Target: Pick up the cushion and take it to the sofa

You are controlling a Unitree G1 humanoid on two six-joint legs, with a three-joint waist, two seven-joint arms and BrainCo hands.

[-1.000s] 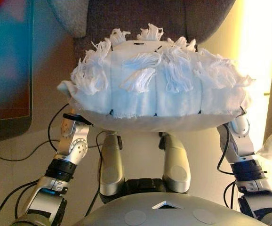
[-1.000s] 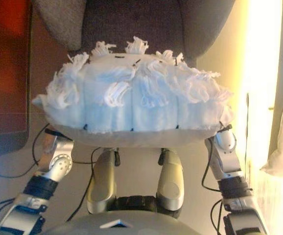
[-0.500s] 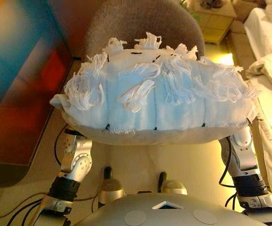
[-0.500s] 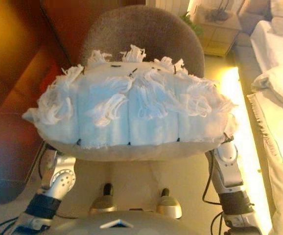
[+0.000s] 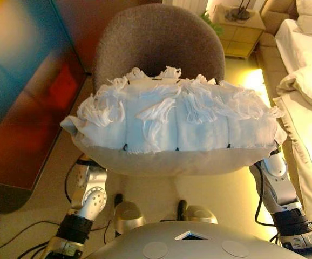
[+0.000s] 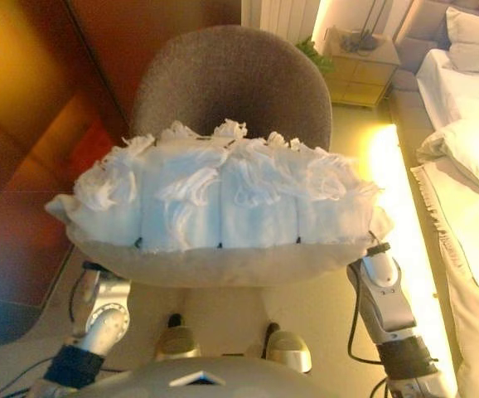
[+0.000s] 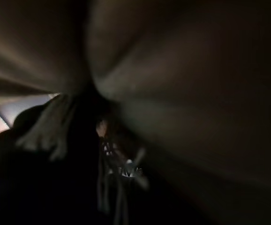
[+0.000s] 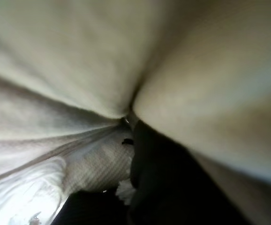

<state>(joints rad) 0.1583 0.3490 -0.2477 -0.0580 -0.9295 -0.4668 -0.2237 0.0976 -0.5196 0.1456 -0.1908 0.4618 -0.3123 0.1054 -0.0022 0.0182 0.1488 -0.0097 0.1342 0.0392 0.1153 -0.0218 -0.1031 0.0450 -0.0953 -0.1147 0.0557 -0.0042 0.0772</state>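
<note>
The cushion is white with rows of white tufts on top and a plain cream underside. It is held up in the air in front of me, across both arms. My left hand goes under its left end and my right hand under its right end; both are hidden by it. The right wrist view shows mostly the cushion's cream cloth pressed close. The left wrist view is dark, with cloth folds. A grey round-backed upholstered seat stands just beyond the cushion.
A bed with white linen runs along the right side. A wooden nightstand stands at the back right. A large reddish and blue panel is on the left. Beige floor shows under the cushion.
The camera has tilted up: the whole grey seat, the nightstand and the bed have come into view. The cushion stays held on both arms and sits lower in the picture.
</note>
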